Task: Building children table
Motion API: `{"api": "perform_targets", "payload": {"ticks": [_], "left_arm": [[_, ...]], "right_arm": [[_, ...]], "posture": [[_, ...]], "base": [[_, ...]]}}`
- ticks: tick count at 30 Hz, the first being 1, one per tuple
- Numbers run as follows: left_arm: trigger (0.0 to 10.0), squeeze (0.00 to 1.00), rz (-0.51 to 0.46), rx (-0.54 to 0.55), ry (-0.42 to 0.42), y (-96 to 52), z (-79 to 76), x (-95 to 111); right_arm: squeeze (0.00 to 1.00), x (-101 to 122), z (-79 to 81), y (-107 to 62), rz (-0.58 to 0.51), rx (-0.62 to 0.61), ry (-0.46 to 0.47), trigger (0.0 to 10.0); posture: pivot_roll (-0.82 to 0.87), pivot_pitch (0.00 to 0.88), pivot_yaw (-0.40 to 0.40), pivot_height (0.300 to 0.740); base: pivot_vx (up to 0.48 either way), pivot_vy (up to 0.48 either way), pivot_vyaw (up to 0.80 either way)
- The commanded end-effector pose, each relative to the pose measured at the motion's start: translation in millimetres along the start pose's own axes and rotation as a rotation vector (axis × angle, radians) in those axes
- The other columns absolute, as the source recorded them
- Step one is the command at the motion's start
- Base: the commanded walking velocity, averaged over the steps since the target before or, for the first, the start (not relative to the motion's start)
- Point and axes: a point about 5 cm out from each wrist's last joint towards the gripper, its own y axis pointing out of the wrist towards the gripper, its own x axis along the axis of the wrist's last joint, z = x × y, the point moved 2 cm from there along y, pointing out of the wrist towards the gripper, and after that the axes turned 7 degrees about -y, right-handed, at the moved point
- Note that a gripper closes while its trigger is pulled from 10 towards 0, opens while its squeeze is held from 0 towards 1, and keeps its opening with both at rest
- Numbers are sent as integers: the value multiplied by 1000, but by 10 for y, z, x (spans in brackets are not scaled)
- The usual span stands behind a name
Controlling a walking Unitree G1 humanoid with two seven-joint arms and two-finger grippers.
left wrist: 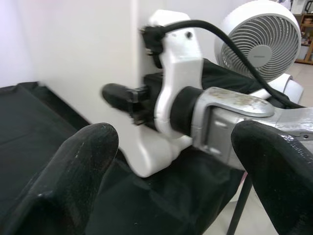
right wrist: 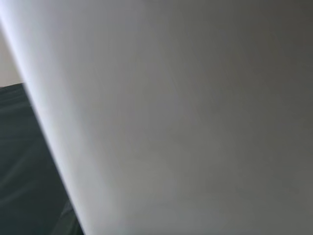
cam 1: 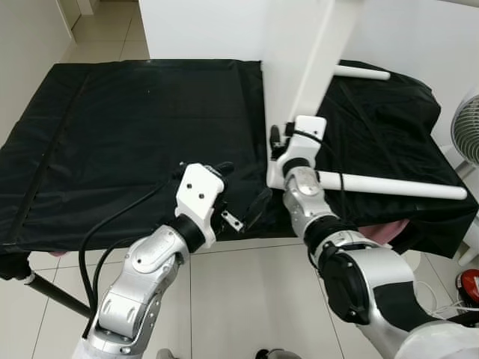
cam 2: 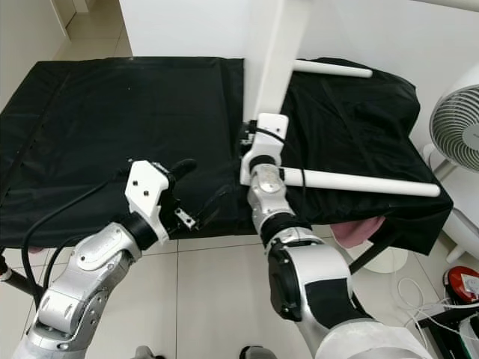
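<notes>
Tabletop: a white panel stands on edge on the black-draped worktop, tilted, its lower corner close to the worktop's near edge.
Legs: at least three white round legs are fitted, all projecting sideways to the right over the cloth.
Right pincer: sits against the panel's lower edge; its wrist view is a blur of white surface, so I cannot tell whether it is gripping.
Left pincer: hovers just left of the panel's corner, fingers spread wide, holding nothing; its wrist view looks straight at the right wrist and the panel corner.
Fan: a white fan stands beside the worktop to the right.
Handling: judged stiff, smooth and somewhat slippery, light to moderate in weight; standing on edge with the legs out to one side, it is likely to tip or pivot.
Hold: best taken across the panel's thickness at the lower edge near the corner, with the second pincer opposite, or at a leg close to its root.
</notes>
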Motion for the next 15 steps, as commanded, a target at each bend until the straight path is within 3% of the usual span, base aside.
{"api": "perform_targets", "payload": {"ticks": [1,4,6,14,15], "left_arm": [[10000,0,-8,26,4,-1,2,33],[10000,0,-9,29,4,-5,5,36],[10000,0,-10,34,4,-8,7,40],[10000,0,-13,37,3,-8,-1,42],[10000,0,-16,41,3,-11,-2,45]], "right_arm": [[0,303,329,85,-100,141,-5,10000],[0,317,414,78,-101,164,-2,10000],[0,327,551,56,-102,200,2,10000],[0,335,695,26,-102,230,-4,10000],[0,340,817,-2,-97,250,3,10000]], "posture": [[84,56,-13,740],[90,56,-15,740],[93,57,-18,740],[100,59,-23,740],[105,65,-30,740]], "base": [[0,0,0],[0,0,0],[0,0,0],[0,0,0],[0,0,0]]}}
